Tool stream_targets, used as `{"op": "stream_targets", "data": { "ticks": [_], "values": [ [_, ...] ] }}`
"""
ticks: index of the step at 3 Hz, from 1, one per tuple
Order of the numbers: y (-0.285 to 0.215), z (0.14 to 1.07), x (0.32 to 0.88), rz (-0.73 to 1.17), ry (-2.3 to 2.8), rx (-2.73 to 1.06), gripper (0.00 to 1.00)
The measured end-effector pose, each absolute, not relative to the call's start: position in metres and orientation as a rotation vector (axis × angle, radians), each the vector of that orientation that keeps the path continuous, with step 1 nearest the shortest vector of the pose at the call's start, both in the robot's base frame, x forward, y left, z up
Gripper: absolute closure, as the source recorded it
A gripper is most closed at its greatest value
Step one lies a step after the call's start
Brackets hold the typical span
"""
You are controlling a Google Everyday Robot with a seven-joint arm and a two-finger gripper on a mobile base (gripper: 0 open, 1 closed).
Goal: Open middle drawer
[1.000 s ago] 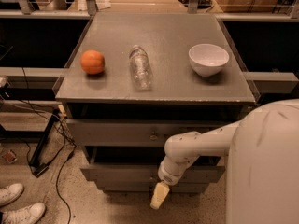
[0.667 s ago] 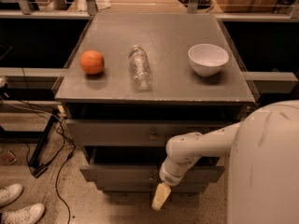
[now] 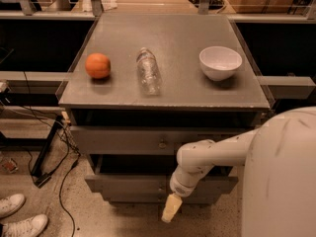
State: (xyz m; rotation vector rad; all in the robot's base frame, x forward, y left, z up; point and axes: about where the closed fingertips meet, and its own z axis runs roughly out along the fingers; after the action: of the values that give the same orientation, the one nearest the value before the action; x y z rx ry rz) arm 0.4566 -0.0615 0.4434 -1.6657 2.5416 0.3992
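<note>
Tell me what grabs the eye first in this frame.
The robot's white arm reaches in from the right, its gripper hanging just below the middle drawer. On the cabinet top sit an orange, a bottle lying flat and a white bowl.

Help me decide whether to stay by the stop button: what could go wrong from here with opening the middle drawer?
1. The gripper hangs low, beneath the front of the middle drawer; it may catch the lowest drawer instead of the right one.
2. The bottle lies on its side on the cabinet top, and the orange is round; a sharp tug on the drawer could jolt the cabinet and roll either off.
</note>
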Motion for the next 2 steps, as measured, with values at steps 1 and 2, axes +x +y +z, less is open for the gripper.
{"op": "stream_targets", "data": {
  "ticks": [1, 2],
  "values": [
    [-0.0639, 0.4446, 0.4552, 0.404, 2.550, -1.669, 0.00],
    [-0.0660, 0.4444, 0.4564, 0.404, 2.551, -1.656, 0.00]
  ]
}}
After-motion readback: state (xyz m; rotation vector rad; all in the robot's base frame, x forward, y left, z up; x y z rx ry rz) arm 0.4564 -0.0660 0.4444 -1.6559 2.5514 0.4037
